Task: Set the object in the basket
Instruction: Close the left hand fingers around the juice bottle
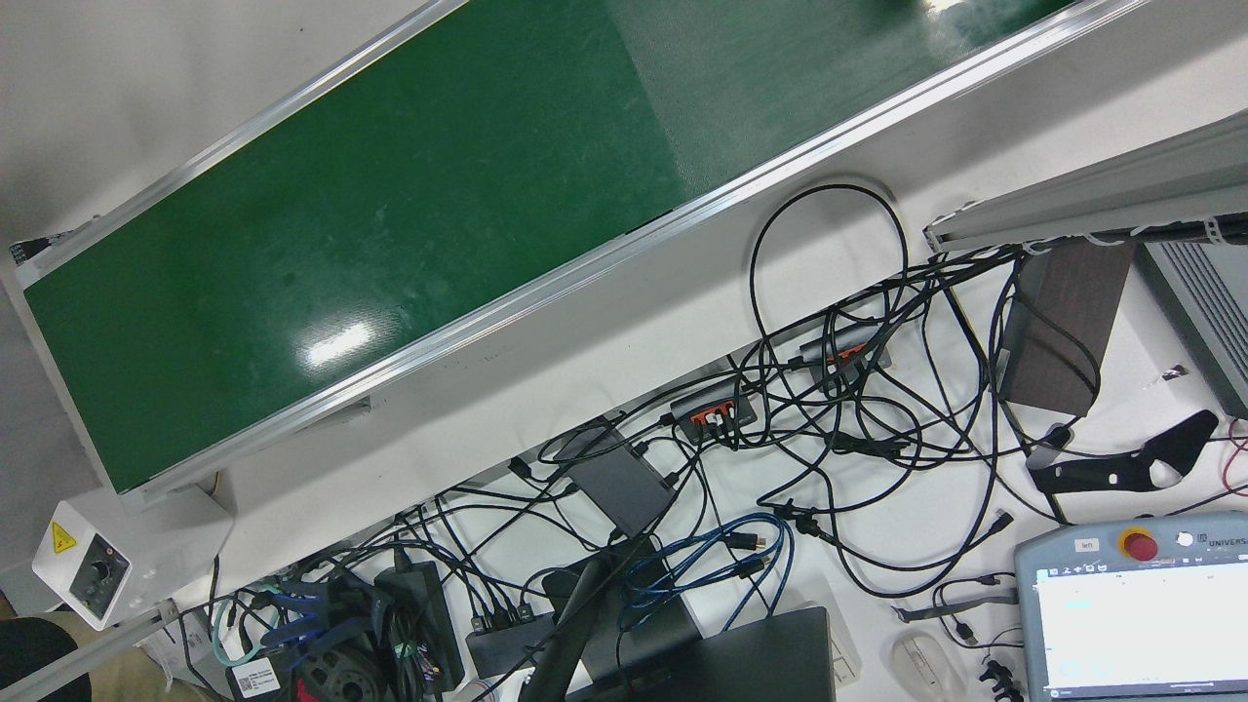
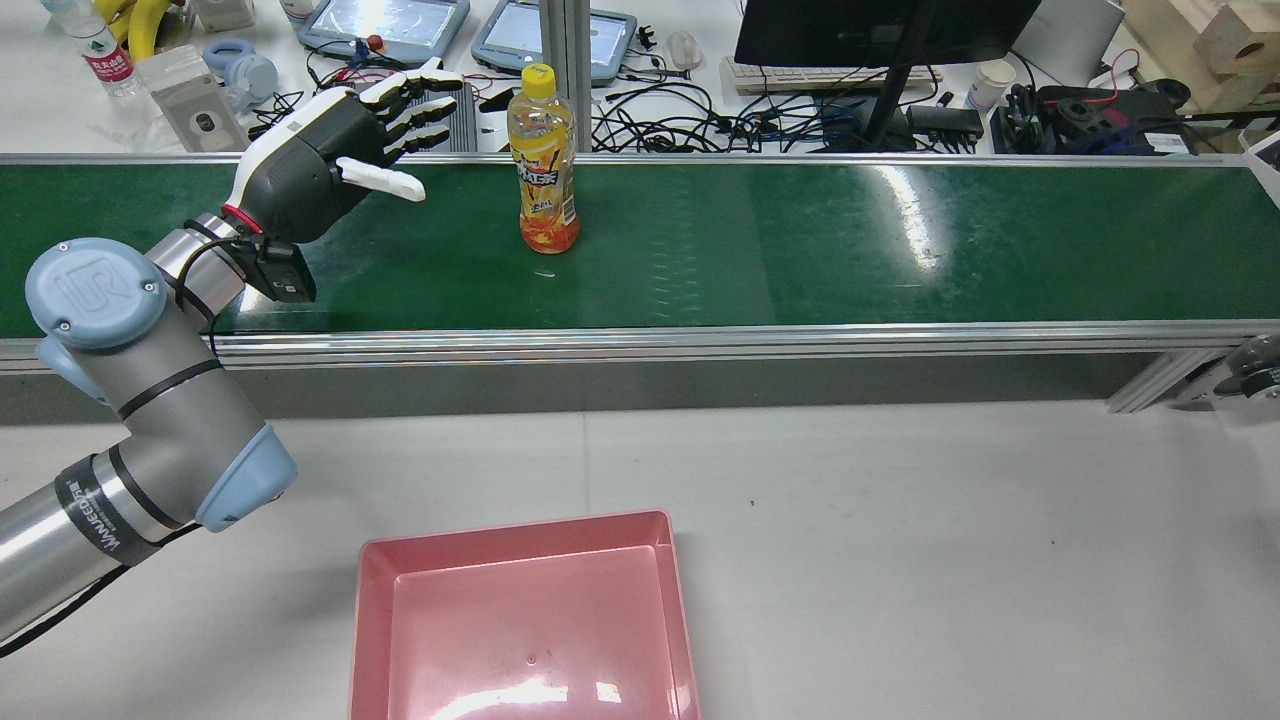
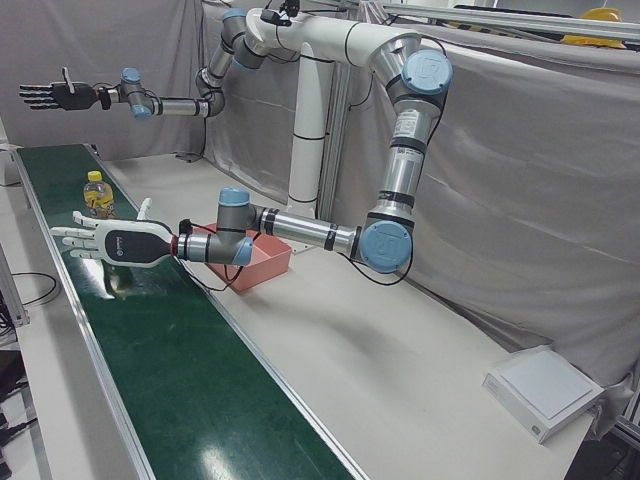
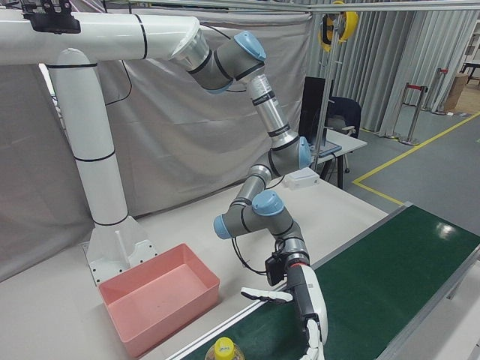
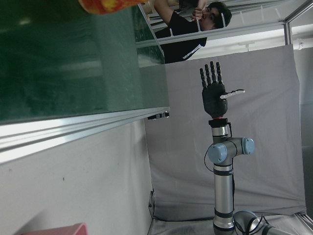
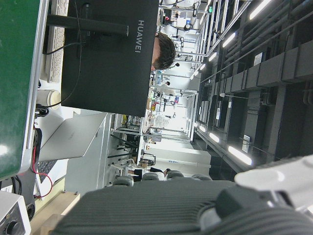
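An orange juice bottle (image 2: 543, 160) with a yellow cap stands upright on the green conveyor belt (image 2: 800, 250). My left hand (image 2: 340, 150) is open with its fingers spread, just left of the bottle and apart from it. It also shows in the left-front view (image 3: 110, 243) and the right-front view (image 4: 307, 307). The pink basket (image 2: 520, 620) lies empty on the white table in front of the belt. My right hand (image 3: 50, 95) is open and held high over the belt's far end, holding nothing. The left hand view shows only the bottle's base (image 5: 105, 5).
Monitors, teach pendants and tangled cables (image 2: 760, 110) crowd the desk beyond the belt. The belt's aluminium rail (image 2: 700, 340) runs between the belt and the table. A person (image 5: 195, 24) stands at the belt's far side. A white box (image 3: 545, 390) lies on the table's end.
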Controlling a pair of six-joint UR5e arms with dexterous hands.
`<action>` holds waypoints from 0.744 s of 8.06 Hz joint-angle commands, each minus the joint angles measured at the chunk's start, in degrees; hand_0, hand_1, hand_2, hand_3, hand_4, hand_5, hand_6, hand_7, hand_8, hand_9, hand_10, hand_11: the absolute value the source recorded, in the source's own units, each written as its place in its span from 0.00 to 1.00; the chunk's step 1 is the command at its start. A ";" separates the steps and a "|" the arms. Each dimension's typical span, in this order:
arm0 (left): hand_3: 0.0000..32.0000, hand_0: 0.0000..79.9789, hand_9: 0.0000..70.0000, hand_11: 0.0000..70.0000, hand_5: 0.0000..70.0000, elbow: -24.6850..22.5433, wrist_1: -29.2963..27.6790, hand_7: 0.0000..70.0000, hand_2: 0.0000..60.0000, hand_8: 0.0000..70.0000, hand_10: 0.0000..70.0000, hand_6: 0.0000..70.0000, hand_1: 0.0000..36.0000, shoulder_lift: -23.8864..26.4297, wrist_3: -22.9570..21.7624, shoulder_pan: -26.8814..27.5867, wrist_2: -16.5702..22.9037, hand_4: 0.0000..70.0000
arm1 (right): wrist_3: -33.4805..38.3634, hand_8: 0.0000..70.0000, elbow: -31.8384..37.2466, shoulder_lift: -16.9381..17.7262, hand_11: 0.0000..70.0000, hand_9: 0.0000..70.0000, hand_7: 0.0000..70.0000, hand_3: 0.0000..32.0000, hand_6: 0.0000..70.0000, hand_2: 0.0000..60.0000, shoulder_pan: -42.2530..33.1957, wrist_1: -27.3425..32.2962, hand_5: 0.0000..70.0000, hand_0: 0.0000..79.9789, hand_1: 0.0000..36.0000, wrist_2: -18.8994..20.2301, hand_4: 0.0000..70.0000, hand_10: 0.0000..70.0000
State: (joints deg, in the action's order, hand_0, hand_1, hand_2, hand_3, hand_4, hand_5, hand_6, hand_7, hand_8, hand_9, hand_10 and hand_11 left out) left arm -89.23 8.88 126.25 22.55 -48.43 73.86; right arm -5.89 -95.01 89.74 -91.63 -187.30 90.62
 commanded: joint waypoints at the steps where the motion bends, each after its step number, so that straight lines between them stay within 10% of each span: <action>1: 0.15 0.62 0.16 0.19 0.37 2.84 -0.09 0.03 0.00 0.15 0.12 0.04 0.21 3.21 0.04 0.17 0.14 0.21 | 0.08 0.00 0.00 0.00 0.00 0.00 0.00 0.00 0.00 0.00 -0.04 0.00 0.00 0.00 0.00 0.00 0.00 0.00; 6: 0.13 0.62 0.16 0.19 0.39 3.28 -0.18 0.03 0.00 0.15 0.12 0.05 0.21 4.61 1.18 2.11 0.14 0.21 | 0.09 0.00 0.00 0.00 0.00 0.00 0.00 0.00 0.00 0.00 -0.04 0.00 0.00 0.00 0.00 0.00 0.00 0.00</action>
State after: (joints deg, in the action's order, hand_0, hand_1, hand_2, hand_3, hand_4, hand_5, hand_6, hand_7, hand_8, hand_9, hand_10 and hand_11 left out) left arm -86.19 8.77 130.26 23.27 -46.63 73.97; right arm -5.80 -95.04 89.74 -91.67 -187.30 90.62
